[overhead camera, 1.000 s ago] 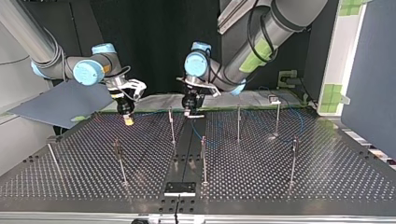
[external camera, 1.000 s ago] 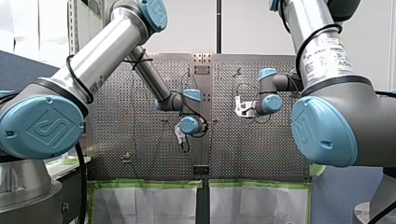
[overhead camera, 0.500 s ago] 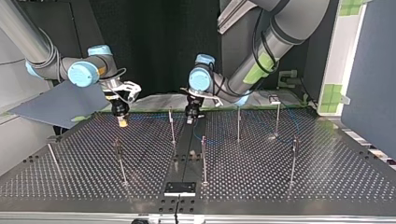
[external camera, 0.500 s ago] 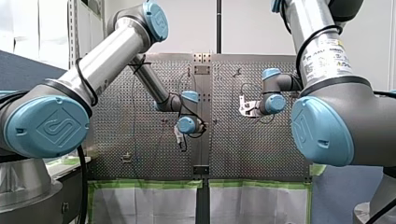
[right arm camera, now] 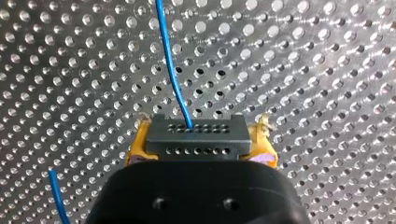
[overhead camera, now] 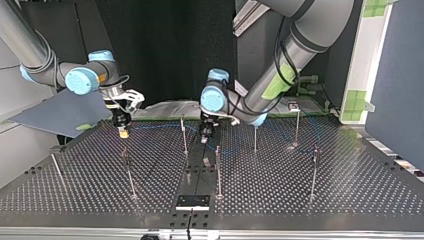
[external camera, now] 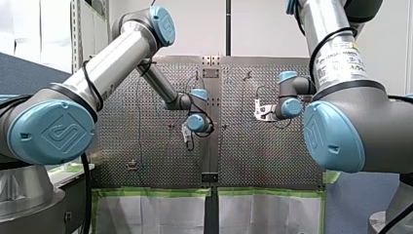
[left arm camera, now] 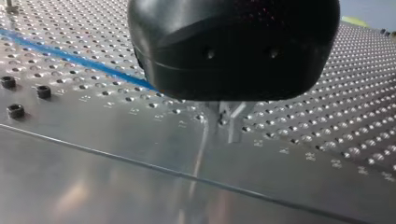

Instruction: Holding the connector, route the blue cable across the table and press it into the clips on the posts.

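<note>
Right wrist view: one connector [right arm camera: 195, 136] tight between two yellow pads [right arm camera: 136, 150] of right claw [right arm camera: 198, 145], one blue cable [right arm camera: 171, 70].

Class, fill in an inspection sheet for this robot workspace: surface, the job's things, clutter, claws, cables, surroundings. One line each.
Surface: perforated metal table, thin posts standing upright.
Job's things: blue cable leaves the dark connector and runs over the table.
Clutter: nothing seen.
Claws: right claw shut on the connector between yellow pads; left claw low over the table's plain middle strip.
Cables: black cable loops round my left arm.
Surroundings: green tape on a white panel at the top view's right.
</note>
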Motion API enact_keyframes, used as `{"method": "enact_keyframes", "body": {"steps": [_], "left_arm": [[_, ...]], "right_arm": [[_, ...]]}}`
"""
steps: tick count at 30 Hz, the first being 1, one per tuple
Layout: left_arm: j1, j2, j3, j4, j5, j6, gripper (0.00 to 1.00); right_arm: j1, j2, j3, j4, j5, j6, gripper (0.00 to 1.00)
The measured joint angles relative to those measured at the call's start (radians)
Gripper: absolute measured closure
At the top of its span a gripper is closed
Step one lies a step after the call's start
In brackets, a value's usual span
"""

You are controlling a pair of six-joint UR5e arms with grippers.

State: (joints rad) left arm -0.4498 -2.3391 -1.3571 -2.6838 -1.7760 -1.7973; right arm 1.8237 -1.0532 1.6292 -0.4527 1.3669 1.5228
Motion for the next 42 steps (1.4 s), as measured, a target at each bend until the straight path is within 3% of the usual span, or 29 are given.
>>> {"method": "enact_keyframes", "body": {"steps": [2, 3, 5, 15, 23, 32, 42], "left_arm": [[-0.004, 0.0, 0.009, -0.019, -0.015, 0.016, 0.32], [-0.007, 0.0, 0.01, -0.027, -0.022, 0.022, 0.32], [-0.012, 0.0, 0.013, -0.046, -0.033, 0.032, 0.0], [-0.041, 0.011, 0.011, -0.135, -0.069, 0.052, 0.0], [-0.078, 0.068, -0.021, -0.193, -0.078, 0.058, 0.0], [-0.12, 0.138, -0.09, -0.207, -0.08, 0.075, 0.0], [-0.191, 0.152, -0.121, -0.188, -0.089, 0.059, 0.0]], "right_arm": [[-0.001, 0.0, 0.0, 0.0, 0.0, 0.0, 1.0], [-0.001, 0.001, 0.0, 0.0, 0.0, 0.0, 1.0], [-0.002, 0.001, 0.0, 0.0, 0.0, 0.001, 1.0], [-0.002, 0.002, 0.001, 0.001, -0.002, 0.004, 1.0], [-0.002, 0.003, 0.001, 0.002, -0.004, 0.005, 1.0], [-0.001, 0.004, 0.001, 0.003, -0.006, 0.013, 1.0], [-0.001, 0.003, 0.001, 0.013, -0.008, 0.018, 1.0]]}}
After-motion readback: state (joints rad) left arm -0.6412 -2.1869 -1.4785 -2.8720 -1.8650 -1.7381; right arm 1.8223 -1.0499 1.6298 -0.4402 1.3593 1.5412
